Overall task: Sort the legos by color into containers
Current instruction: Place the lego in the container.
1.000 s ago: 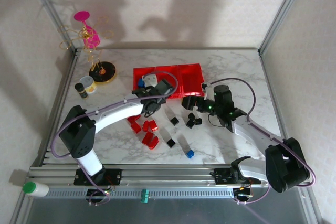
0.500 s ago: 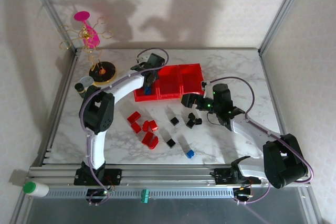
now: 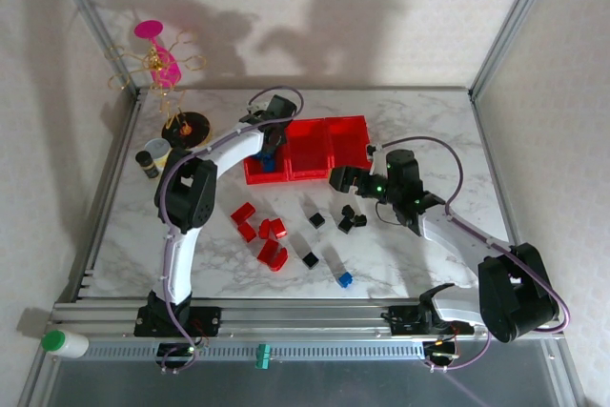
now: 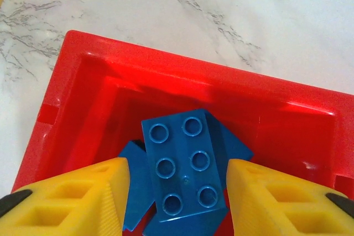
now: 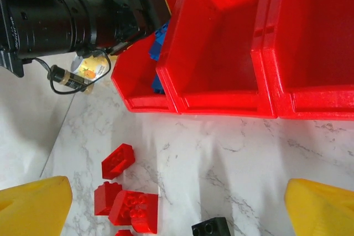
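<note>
Left gripper [image 4: 178, 183] part-open over the left-end bin [image 4: 83, 81], gripping nothing. Blue brick [image 4: 182, 164], six studs, lies loose between its fingers on other blue pieces. Drop-off looks done; next move: lift clear, fetch another. Right gripper [image 5: 177, 208] wide open, empty, just off the bins, near black bricks [image 3: 351, 218]. Bins glossy, opaque; counter [image 3: 419, 131] marbled.

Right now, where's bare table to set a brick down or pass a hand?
Bare marble from the bins to the table's right edge, and behind the bins. Front strip between the loose blue brick and the right arm is open. The middle bin and right bin are empty. Crowded: red bricks and black bricks just in front of the bins.
</note>
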### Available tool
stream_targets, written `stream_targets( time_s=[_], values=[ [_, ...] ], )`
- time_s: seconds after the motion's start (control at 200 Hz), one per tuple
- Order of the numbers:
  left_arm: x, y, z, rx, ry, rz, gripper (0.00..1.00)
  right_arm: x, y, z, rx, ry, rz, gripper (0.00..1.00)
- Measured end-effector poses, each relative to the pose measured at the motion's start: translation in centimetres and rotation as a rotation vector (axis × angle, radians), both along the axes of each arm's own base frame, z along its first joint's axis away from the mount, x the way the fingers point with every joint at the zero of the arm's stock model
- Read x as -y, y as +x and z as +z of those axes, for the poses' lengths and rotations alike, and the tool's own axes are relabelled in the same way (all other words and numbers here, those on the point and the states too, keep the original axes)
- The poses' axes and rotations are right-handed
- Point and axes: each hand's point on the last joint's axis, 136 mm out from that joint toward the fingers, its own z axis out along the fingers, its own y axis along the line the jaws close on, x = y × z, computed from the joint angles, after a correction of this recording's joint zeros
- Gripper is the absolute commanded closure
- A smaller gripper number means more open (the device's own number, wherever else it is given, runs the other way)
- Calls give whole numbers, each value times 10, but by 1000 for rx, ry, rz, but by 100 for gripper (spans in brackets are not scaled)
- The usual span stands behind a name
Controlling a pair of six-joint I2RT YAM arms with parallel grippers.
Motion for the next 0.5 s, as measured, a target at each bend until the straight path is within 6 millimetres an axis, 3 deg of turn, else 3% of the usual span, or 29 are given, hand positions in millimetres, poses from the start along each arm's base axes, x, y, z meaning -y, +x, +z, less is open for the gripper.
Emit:
stream_targets(
  time_s=[0.14, 0.35, 0.501],
  values=[
    [1, -9, 19, 21, -25, -13, 51, 1, 1, 1, 1, -3, -8, 1],
    [2, -23, 75, 113, -82, -31, 54, 3, 3, 0, 0, -7, -21, 1],
    [7, -46, 97, 153, -108, -63, 55, 6, 5, -2, -9, -17, -36, 1]
  ],
)
